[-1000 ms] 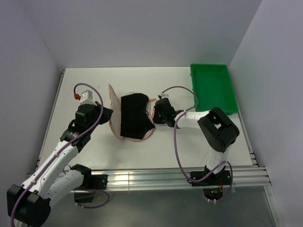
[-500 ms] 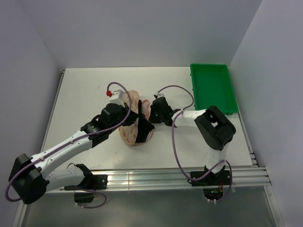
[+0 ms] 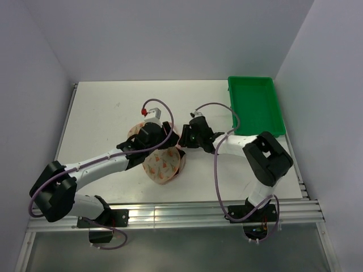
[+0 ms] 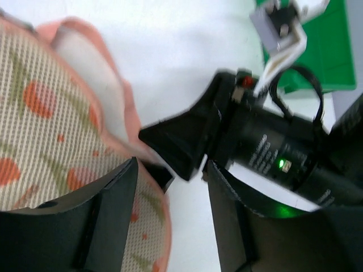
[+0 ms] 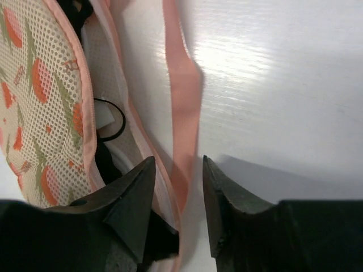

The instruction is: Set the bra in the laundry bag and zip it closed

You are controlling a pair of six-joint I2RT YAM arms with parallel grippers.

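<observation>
Inspection, near side first. The laundry bag (image 3: 161, 165) is lying on the worktop (image 3: 102, 113) near its middle, with its printed mesh flap lying folded over so that the pouch is showing two rounded lobes from above.

The bra (image 5: 75, 7) is sitting inside the bag. In the right wrist view, black fabric and a thin black strap loop are showing between the mesh flap and the lower layer. From overhead it is almost entirely covered. Judgement: the placing step is looking done.

The left end effector (image 4: 173, 170) is hovering over the bag's far right edge. Its fingers are standing well apart, with the pink rim of the bag lying below them, and nothing is being gripped.

The right end effector (image 5: 177, 164) is meeting it from the right, close to it at the bag's far right edge. Its fingers are likewise standing parted, straddling a loose strip of pink trim (image 5: 184, 102) without pinching it, as far as the view is showing.

The bag's mouth is gaping along that edge, with the layers visibly separated. No zip pull is appearing clearly in any view. Judgement: zipping is remaining wholly outstanding, and the pull is needing to be found first.

Farthest, the green tray (image 3: 255, 105) is sitting at the far right corner, well apart from the work.
</observation>
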